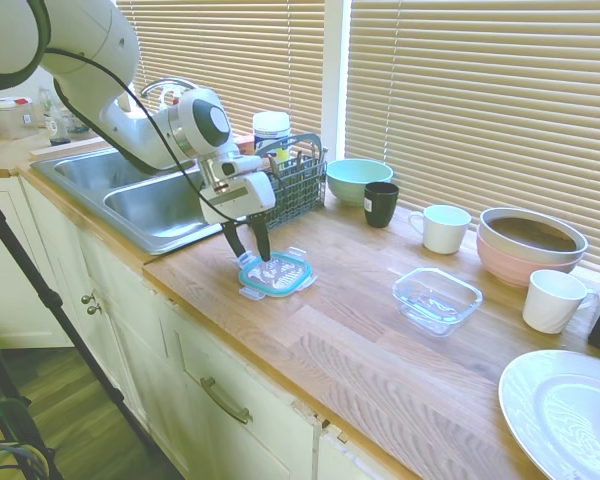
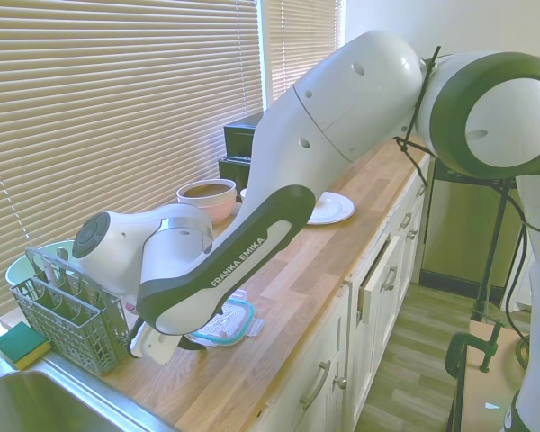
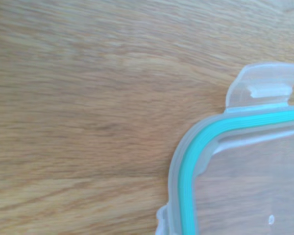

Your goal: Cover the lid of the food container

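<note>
The lid [image 1: 277,274], clear with a teal rim and snap tabs, lies flat on the wooden counter [image 1: 330,340] near the sink. My gripper [image 1: 253,255] points down at the lid's sink-side end, its two dark fingers spread apart, with the tips at or just above the lid's edge. The food container [image 1: 437,298], a shallow clear glass dish, sits empty further right, well apart from the lid. In the second exterior view the lid [image 2: 225,321] shows under the arm, which hides the container. The wrist view shows one lid corner [image 3: 225,147] and a tab [image 3: 264,88] on the wood.
A wire dish rack [image 1: 298,185] stands just behind the gripper, beside the sink [image 1: 150,200]. A mint bowl [image 1: 358,180], black mug [image 1: 380,204], white mug [image 1: 443,228], pink bowl [image 1: 530,248], second white mug [image 1: 553,300] and white plate [image 1: 565,410] line the counter to the right.
</note>
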Robot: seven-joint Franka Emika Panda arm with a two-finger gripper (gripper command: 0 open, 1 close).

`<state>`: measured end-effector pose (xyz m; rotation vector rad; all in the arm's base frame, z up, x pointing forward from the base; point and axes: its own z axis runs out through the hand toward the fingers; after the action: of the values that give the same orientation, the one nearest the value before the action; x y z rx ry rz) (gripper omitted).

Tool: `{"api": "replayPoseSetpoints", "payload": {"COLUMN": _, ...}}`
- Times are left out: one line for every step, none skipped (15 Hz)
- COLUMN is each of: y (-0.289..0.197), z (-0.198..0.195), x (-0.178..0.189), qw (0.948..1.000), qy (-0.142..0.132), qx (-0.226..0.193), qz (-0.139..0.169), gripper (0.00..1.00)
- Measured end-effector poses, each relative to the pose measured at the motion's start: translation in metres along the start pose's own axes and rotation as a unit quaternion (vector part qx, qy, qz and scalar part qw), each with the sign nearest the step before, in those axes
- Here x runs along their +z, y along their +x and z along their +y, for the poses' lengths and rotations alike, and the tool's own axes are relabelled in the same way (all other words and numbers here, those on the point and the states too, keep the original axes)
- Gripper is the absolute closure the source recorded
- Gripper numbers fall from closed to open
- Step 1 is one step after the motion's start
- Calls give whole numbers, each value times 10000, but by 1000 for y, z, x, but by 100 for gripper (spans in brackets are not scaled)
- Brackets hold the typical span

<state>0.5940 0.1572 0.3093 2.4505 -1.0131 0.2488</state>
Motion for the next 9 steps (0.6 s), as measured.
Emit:
{"api": "replayPoseSetpoints", "payload": {"y": -1, "z": -1, "x": 0, "qw": 10000, "qy": -5, "qx": -18, "qz": 10, "gripper": 100}}
{"api": "replayPoseSetpoints", "payload": {"y": -2, "z": -2, "x": 1, "qw": 10000, "qy": -17, "qx": -36, "qz": 23, "gripper": 100}}
{"api": "replayPoseSetpoints", "payload": {"y": -3, "z": -2, "x": 2, "qw": 10000, "qy": -31, "qx": -51, "qz": 36, "gripper": 100}}
{"api": "replayPoseSetpoints", "payload": {"y": -4, "z": -2, "x": 3, "qw": 10000, "qy": -43, "qx": -61, "qz": 42, "gripper": 100}}
{"api": "replayPoseSetpoints", "payload": {"y": -4, "z": -3, "x": 4, "qw": 9999, "qy": -54, "qx": -71, "qz": 47, "gripper": 100}}
{"api": "replayPoseSetpoints", "payload": {"y": -4, "z": -3, "x": 5, "qw": 9999, "qy": -65, "qx": -80, "qz": 53, "gripper": 100}}
{"api": "replayPoseSetpoints", "payload": {"y": -5, "z": -3, "x": 6, "qw": 9999, "qy": -73, "qx": -86, "qz": 57, "gripper": 100}}
{"api": "replayPoseSetpoints", "payload": {"y": -5, "z": -4, "x": 7, "qw": 9999, "qy": -84, "qx": -89, "qz": 55, "gripper": 100}}
{"api": "replayPoseSetpoints", "payload": {"y": -5, "z": -4, "x": 9, "qw": 9999, "qy": -94, "qx": -90, "qz": 52, "gripper": 100}}
